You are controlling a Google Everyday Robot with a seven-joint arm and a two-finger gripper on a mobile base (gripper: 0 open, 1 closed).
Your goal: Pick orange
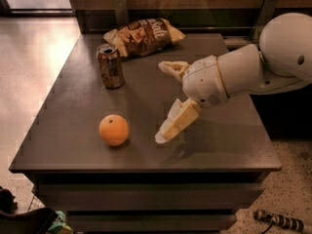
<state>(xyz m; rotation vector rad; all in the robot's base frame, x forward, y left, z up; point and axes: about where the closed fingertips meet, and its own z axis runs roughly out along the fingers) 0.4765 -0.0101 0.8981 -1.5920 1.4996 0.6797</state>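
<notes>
Dark grey tabletop (73,106) fills the view, pale glossy floor (34,57) off to one side, and we're in the approach phase of this pick. Our landmark is the orange (114,129), sitting alone near the front edge of the tabletop, stem dot up, nothing touching it. Behind the orange, toward the far edge, stands a soda can (110,66), upright and well apart from it. Further behind the orange lies a crumpled chip bag (145,35). Now the pincer (162,101): it hangs to the camera's right of the orange, near but not touching, and it's released, splayed wide. One finger (176,122) angles down with its tip close to the tabletop beside the orange, and the other (171,68) sits higher and further back from the orange. Nothing between them (so no grasp yet, by my reading). The white arm (243,72) reaches in from the far right of the orange, forearm lying almost level over the tabletop, wrist turned so the opening faces the fruit. Next move, as I judge it: slide sideways until the orange sits between the two fingers, low enough to catch its widest part, then close and lift. Careful, though, a round fruit may roll if the low finger nudges it first.
</notes>
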